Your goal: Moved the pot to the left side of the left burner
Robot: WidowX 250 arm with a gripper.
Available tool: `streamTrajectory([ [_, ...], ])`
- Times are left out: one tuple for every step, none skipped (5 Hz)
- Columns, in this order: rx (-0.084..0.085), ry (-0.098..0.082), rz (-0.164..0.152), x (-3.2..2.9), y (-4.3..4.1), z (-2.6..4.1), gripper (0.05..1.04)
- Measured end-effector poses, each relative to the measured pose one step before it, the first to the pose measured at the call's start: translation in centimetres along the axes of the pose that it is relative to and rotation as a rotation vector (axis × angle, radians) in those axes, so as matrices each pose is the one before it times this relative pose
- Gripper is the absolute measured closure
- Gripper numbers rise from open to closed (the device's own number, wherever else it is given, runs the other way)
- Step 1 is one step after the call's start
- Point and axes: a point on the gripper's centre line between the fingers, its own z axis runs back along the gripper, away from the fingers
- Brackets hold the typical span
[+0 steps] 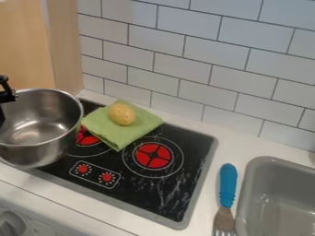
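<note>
Soft light, faint shadows

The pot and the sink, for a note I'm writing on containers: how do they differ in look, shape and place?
The pot is shiny metal, while the sink is duller grey. The pot has a round rim; the sink has straight sides and a rounded corner. The pot is at the left side of the stove, the sink to its right. Both are open-topped and hollow.

No word or number can be read (the stovetop [198, 146] bears plain rings and ticks).
</note>
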Motion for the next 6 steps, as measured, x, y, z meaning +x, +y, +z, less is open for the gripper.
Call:
streamTrajectory([
  [0.0131,-0.0057,0.0232,0.826,0.729,-0.454,1.016],
  [0.0042,0.0190,0.0236,0.420,0.452,-1.198,1.016],
  [0.0110,-0.0084,0.0107,1.244,0.452,-0.532,1.016],
  [-0.0012,0.0213,0.0054,0.044,0.171,-0.778,1.016],
  [0.0084,-0.0167,0.0050,0.977,0.056,-0.104,1.016],
  [0.0068,-0.0150,0.0534,0.271,0.076,0.020,0.989],
])
